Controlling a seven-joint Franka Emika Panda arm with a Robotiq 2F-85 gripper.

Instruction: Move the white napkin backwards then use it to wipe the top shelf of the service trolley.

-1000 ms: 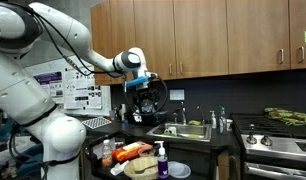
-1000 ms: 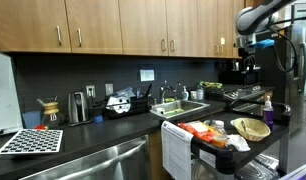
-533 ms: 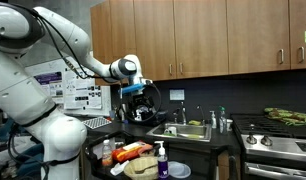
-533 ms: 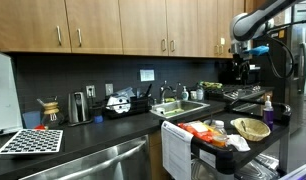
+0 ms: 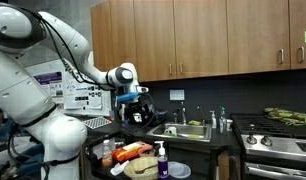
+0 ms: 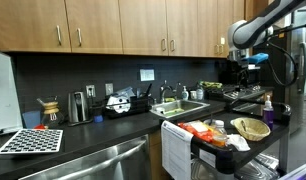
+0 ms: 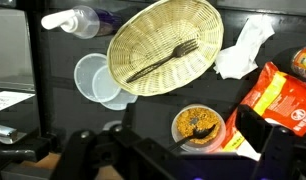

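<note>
The white napkin lies crumpled on the black top shelf of the service trolley, between a wicker basket and an orange snack bag. In the wrist view my gripper is open and empty, its dark fingers at the lower edge, high above the shelf. In both exterior views the gripper hangs in the air well above the trolley. I can make out the napkin in the exterior views.
The shelf also holds a basket with a fork, clear plastic cups, a spray bottle, and a tub of orange food with a black spoon. A purple bottle stands on the trolley. A counter with a sink is behind.
My gripper has moved down and sideways toward the trolley over the last second, staying open. Nothing on the shelf has moved.
</note>
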